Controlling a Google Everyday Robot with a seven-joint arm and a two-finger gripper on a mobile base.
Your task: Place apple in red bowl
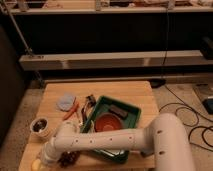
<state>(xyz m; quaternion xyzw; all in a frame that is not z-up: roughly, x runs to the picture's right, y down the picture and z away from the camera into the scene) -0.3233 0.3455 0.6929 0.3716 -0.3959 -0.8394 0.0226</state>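
Observation:
The apple, small and yellow, lies at the table's front left corner. My gripper is down on it at the end of the white arm, which reaches across from the lower right. The gripper is shut on the apple and only the fruit's left side shows. The red bowl sits inside the green tray in the middle of the table, to the right of the gripper and farther back. The arm passes over the front part of the tray.
A dark bunch of grapes lies right beside the gripper. A white cup stands at the left, with a carrot, a grey-blue disc and a dark utensil behind. Cables lie on the floor to the right.

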